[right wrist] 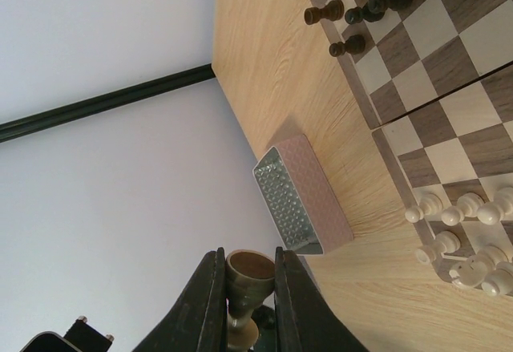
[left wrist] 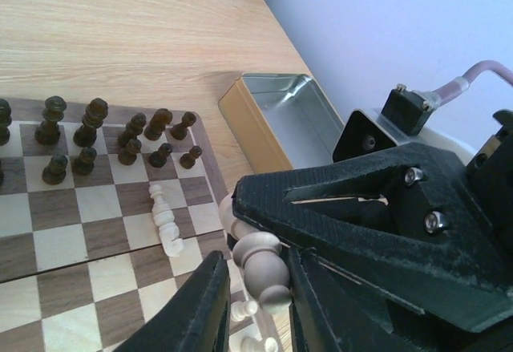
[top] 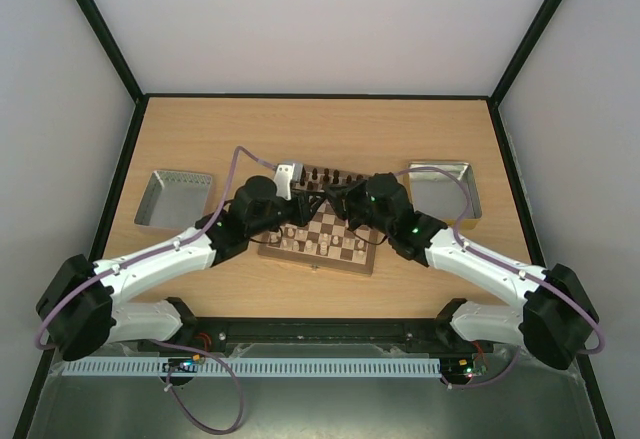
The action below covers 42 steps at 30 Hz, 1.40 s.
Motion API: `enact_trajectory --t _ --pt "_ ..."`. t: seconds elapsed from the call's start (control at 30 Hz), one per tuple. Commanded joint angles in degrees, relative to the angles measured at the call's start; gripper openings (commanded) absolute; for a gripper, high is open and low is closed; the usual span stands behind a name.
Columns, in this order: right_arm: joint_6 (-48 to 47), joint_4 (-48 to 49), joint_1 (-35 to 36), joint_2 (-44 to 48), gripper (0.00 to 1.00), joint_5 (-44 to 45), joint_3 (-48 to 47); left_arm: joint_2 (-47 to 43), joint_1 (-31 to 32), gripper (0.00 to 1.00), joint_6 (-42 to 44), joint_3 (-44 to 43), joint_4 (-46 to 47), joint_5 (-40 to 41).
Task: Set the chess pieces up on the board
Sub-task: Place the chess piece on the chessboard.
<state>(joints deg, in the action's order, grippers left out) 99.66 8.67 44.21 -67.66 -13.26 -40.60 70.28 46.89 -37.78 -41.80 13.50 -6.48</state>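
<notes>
The board [top: 318, 264] lies mid-table under both wrists. My right gripper [right wrist: 247, 252] is shut on the wide base of a pale chess piece [right wrist: 250, 276], shadowed here. The left wrist view shows that cream piece [left wrist: 263, 268] sticking out of the right gripper [left wrist: 361, 224] into my left gripper [left wrist: 256, 260]. One left finger [left wrist: 309, 304] touches the piece and the other [left wrist: 204, 304] stands a sliver off. Dark chess pieces [left wrist: 88, 123] stand in two rows at the far side. A cream piece [left wrist: 166, 220] lies toppled on the squares. Cream pawns [right wrist: 461, 208] stand at the near side.
A grey metal tray [top: 175, 199] sits left of the board and another [top: 445, 189] to its right. The right tray [left wrist: 288, 119] is just past the board's corner, and the left tray [right wrist: 292, 200] shows in the right wrist view. Both arms meet closely over the board.
</notes>
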Motion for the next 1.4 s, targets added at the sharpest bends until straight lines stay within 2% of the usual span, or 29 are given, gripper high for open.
enact_trajectory --t 0.0,0.1,0.2,0.23,0.37,0.53,0.67,0.9,1.13,1.37 --pt "0.06 0.14 -0.04 1.31 0.08 -0.24 0.26 0.71 0.78 0.19 1.83 -1.58 2.05 2.44" --pt "-0.50 -0.32 -0.10 1.30 0.09 -0.15 0.09 0.67 1.16 0.09 2.31 -1.61 1.89 3.34" --pt "-1.74 -1.22 -0.13 1.49 0.13 0.84 0.09 0.48 1.55 0.05 2.89 -2.24 0.17 4.15" --pt "-2.71 -1.91 -0.06 1.68 0.16 1.85 -0.15 0.54 1.63 0.04 3.15 -2.72 -1.13 4.44" --pt "-9.38 -7.98 -0.15 2.69 0.42 8.08 -2.71 0.82 1.99 0.04 4.19 -5.66 -10.71 5.58" --pt "-18.97 -17.45 -0.28 6.32 0.54 20.89 -5.60 1.13 2.17 0.04 4.92 -10.18 -26.61 5.48" --pt "-26.90 -23.26 -0.40 9.56 0.56 29.37 -7.20 2.93 2.50 0.04 5.97 -16.04 -39.49 3.42" --pt "-30.36 -31.88 -0.43 15.90 0.58 42.47 -7.08 10.69 4.66 0.04 7.05 -29.78 -55.81 1.14" --pt "-31.60 -37.78 -0.47 20.90 0.59 50.57 -6.46 22.09 11.22 0.03 8.70 -42.67 -65.09 1.16" --pt "-31.30 -39.03 -0.52 24.45 0.59 52.75 -4.11 31.58 14.68 0.03 10.47 -48.42 -70.58 1.18"
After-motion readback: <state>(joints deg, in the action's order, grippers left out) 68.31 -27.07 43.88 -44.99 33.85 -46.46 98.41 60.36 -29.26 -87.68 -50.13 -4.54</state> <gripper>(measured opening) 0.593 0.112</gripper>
